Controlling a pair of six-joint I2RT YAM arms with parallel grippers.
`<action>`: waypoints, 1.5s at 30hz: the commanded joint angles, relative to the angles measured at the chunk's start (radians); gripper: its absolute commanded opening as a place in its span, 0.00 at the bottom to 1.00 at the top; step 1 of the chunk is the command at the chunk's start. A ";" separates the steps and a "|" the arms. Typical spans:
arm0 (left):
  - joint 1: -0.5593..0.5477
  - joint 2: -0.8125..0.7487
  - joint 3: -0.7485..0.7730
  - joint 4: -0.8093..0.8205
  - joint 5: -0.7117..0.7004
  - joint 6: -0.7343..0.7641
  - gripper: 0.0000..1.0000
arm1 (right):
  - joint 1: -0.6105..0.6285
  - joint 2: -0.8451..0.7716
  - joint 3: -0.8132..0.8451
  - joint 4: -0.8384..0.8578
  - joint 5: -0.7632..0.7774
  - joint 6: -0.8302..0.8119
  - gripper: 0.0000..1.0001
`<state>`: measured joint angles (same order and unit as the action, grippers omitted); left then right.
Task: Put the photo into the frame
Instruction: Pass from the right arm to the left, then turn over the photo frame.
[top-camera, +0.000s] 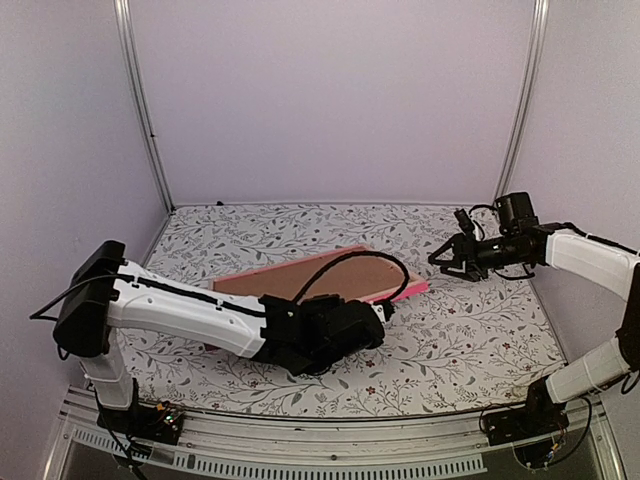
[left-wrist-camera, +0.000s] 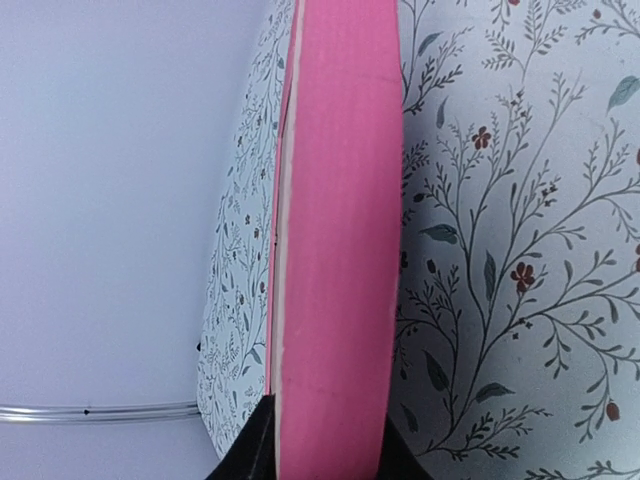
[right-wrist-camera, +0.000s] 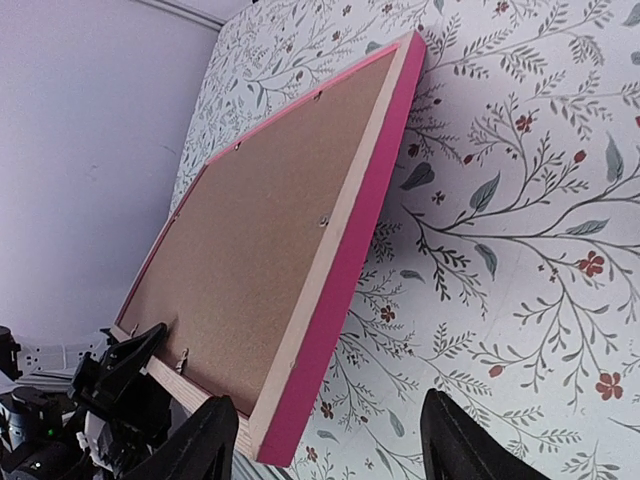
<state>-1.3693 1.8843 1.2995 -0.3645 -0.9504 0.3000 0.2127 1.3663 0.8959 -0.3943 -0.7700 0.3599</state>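
We saw the left hand (top-camera: 378, 312) at the near long edge of the frame (top-camera: 405, 291), clamped on the pink rail, which ran up between its dark fingers (left-wrist-camera: 250, 462) in the left wrist view. The frame lay back side up, with its brown backing board (top-camera: 320, 275) facing us, and it sat tilted over the floral surface (top-camera: 470, 340) rather than flat. A black cable (top-camera: 352, 257) from the left arm looped above the board. Just off the frame's right corner hung the right hand (top-camera: 447, 258), its fingers (right-wrist-camera: 455, 440) spread wide apart and holding nothing. From its wrist camera that corner showed low between them; we could not tell whether it touched either one.
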 joint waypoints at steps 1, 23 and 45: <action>0.031 -0.089 0.112 0.024 0.004 -0.015 0.00 | -0.044 -0.047 0.075 -0.096 0.051 -0.070 0.66; 0.365 -0.150 0.853 -0.332 0.702 -0.372 0.00 | -0.081 -0.020 0.222 -0.139 0.051 -0.121 0.68; 0.818 -0.279 0.256 0.434 1.547 -1.119 0.00 | -0.082 -0.009 0.179 -0.106 0.033 -0.126 0.69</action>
<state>-0.5755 1.6512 1.6127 -0.2924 0.4347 -0.6285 0.1360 1.3575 1.0920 -0.5297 -0.7177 0.2455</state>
